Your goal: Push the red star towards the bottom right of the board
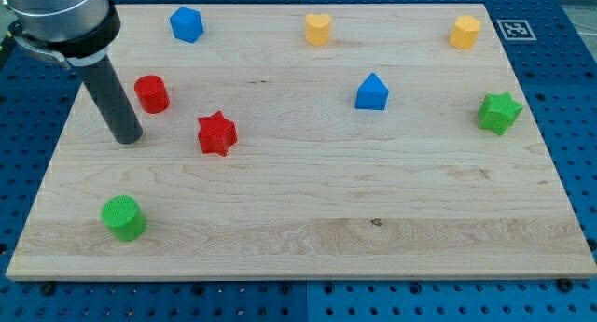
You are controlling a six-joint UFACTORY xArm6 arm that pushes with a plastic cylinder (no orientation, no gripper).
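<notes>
The red star (216, 133) lies on the wooden board (308, 219) at the view's left, a little above the middle height. My tip (128, 139) rests on the board to the left of the star, with a clear gap between them. A red cylinder (151, 93) stands just above and right of the tip, up and left of the star.
A green cylinder (123, 217) sits at the bottom left. A blue block (187, 24) is at the top left, another blue block (371, 92) right of centre. Two yellow blocks (318, 28) (465, 31) line the top. A green star (499, 112) is at the right edge.
</notes>
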